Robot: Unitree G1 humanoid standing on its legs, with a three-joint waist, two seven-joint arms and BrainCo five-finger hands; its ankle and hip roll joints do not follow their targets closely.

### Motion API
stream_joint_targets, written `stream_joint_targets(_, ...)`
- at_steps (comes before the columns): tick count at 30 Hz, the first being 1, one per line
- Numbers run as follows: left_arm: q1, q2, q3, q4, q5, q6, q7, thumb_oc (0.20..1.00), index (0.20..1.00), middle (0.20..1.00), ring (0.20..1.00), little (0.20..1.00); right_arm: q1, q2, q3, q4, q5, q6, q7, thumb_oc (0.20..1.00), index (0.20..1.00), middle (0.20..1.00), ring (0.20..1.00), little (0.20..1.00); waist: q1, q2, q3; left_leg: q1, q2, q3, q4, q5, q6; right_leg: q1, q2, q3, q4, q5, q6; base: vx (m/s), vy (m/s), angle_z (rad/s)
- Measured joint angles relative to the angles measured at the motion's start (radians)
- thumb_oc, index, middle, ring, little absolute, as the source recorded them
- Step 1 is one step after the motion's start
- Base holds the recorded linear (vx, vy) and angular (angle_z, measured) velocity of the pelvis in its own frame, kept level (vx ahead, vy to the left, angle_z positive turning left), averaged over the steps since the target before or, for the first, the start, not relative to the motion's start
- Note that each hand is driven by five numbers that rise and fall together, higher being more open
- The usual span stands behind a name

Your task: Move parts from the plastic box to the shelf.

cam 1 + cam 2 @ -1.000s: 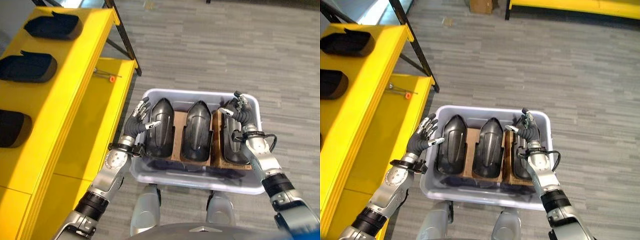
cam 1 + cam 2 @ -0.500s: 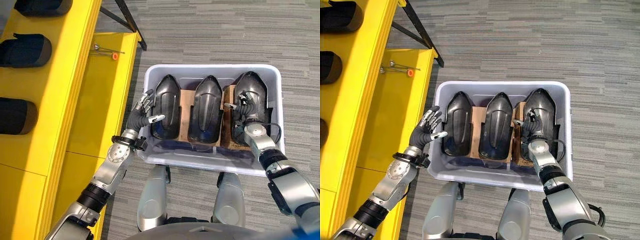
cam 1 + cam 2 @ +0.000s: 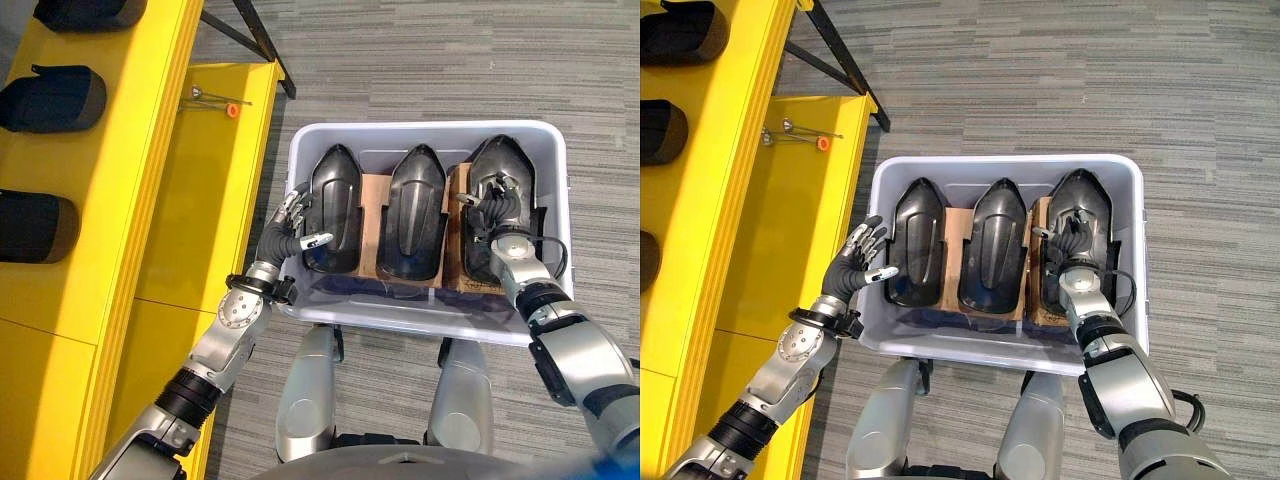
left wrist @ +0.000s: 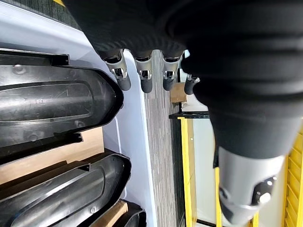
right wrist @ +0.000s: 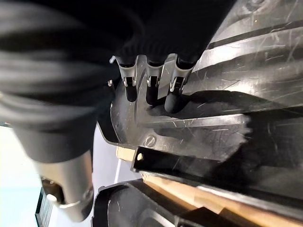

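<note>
A pale plastic box [image 3: 420, 128] holds three black shell-shaped parts side by side between cardboard dividers: a left part [image 3: 335, 200], a middle part [image 3: 415, 215] and a right part [image 3: 505, 165]. My left hand [image 3: 285, 228] is open at the box's left rim, its fingers [image 4: 142, 78] straight above the wall and its thumb pointing over the left part [image 4: 52, 106]. Open too, my right hand [image 3: 500, 215] lies on the right part [image 5: 227, 113], with its fingertips [image 5: 151, 90] touching the shell. The yellow shelf [image 3: 150, 150] stands to the left.
Black parts [image 3: 55, 98] [image 3: 35, 228] lie on the shelf's top level. A thin tool with an orange tip [image 3: 222, 100] rests on the lower yellow level. A black shelf strut [image 3: 262, 50] slants down to the grey carpet behind the box.
The camera has tilted down over the box. My right hand has come down from above onto the right part. The left hand stays at the left rim.
</note>
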Motion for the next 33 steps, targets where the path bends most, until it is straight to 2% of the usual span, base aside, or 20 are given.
stream_joint_targets(6, 0.001, 0.000, 0.001, 0.000, 0.000, -0.001, 0.001, 1.000, 1.000, 1.000, 1.000, 1.000, 0.015, 0.020, 0.037, -0.043, 0.000, 0.002, 0.002, 1.000, 1.000, 1.000, 1.000, 1.000, -0.003, 0.002, -0.001, -0.001, 0.003, -0.002, 0.000, -0.002, 0.002, -0.007, 0.002, 0.003, 0.013, -0.003, -0.004, 0.00, 0.000, 0.00)
stream_joint_targets(11, 0.014, -0.004, 0.007, 0.000, 0.002, -0.002, 0.003, 1.000, 1.000, 1.000, 1.000, 1.000, 0.101, 0.032, 0.107, -0.219, -0.004, 0.017, 0.017, 1.000, 1.000, 1.000, 1.000, 1.000, -0.006, 0.001, -0.002, -0.005, 0.004, -0.003, 0.000, -0.001, -0.001, -0.018, 0.003, 0.004, 0.030, -0.010, -0.009, 0.00, 0.000, 0.00)
stream_joint_targets(14, 0.014, -0.004, 0.010, 0.000, 0.002, -0.002, 0.011, 1.000, 1.000, 1.000, 1.000, 1.000, 0.115, 0.039, 0.125, -0.234, -0.021, 0.017, 0.039, 1.000, 1.000, 1.000, 1.000, 1.000, -0.005, 0.000, -0.003, -0.007, 0.004, -0.005, 0.001, 0.000, -0.001, -0.023, 0.003, 0.004, 0.037, -0.015, -0.011, 0.00, 0.000, 0.00)
stream_joint_targets(18, 0.015, -0.004, 0.012, 0.000, 0.004, -0.002, 0.017, 1.000, 1.000, 1.000, 1.000, 1.000, 0.155, 0.036, 0.116, -0.288, -0.033, 0.017, 0.041, 1.000, 1.000, 1.000, 1.000, 1.000, -0.011, -0.004, -0.005, -0.019, 0.004, -0.009, 0.010, 0.003, -0.007, -0.029, 0.003, 0.003, 0.040, -0.015, -0.011, 0.00, -0.002, 0.02)
stream_joint_targets(23, 0.015, -0.004, 0.035, 0.000, 0.005, -0.002, 0.021, 1.000, 1.000, 1.000, 1.000, 1.000, 0.281, 0.028, 0.114, -0.411, -0.042, 0.040, 0.072, 1.000, 1.000, 1.000, 1.000, 1.000, -0.036, -0.029, -0.011, -0.023, 0.005, -0.009, 0.017, 0.002, -0.007, -0.029, 0.004, 0.003, 0.038, -0.015, -0.010, 0.00, 0.000, 0.00)
stream_joint_targets(29, 0.021, -0.005, 0.051, 0.000, 0.005, -0.002, 0.023, 1.000, 1.000, 1.000, 1.000, 1.000, 0.329, 0.020, 0.066, -0.479, -0.040, 0.061, 0.069, 1.000, 1.000, 1.000, 1.000, 1.000, -0.062, -0.048, -0.007, -0.031, 0.013, -0.009, 0.021, -0.005, -0.003, -0.035, 0.012, 0.003, 0.032, -0.012, -0.012, 0.00, -0.001, -0.01)
stream_joint_targets(30, 0.027, -0.005, 0.057, -0.001, 0.006, -0.002, 0.023, 1.000, 1.000, 1.000, 1.000, 1.000, 0.355, 0.004, 0.051, -0.560, -0.041, 0.067, 0.068, 1.000, 1.000, 1.000, 1.000, 1.000, -0.056, -0.049, -0.007, -0.035, 0.015, -0.009, 0.022, -0.006, -0.004, -0.038, 0.014, 0.003, 0.032, -0.012, -0.012, 0.01, 0.001, -0.06)
stream_joint_targets(33, 0.045, -0.005, 0.095, -0.001, 0.007, -0.001, 0.032, 1.000, 1.000, 1.000, 1.000, 1.000, 0.415, -0.056, -0.034, -0.802, -0.062, 0.043, 0.048, 1.000, 1.000, 1.000, 1.000, 1.000, -0.071, -0.070, 0.001, -0.033, 0.027, -0.005, 0.032, -0.011, -0.008, -0.037, 0.026, 0.005, 0.033, -0.010, -0.015, 0.01, -0.009, -0.08)
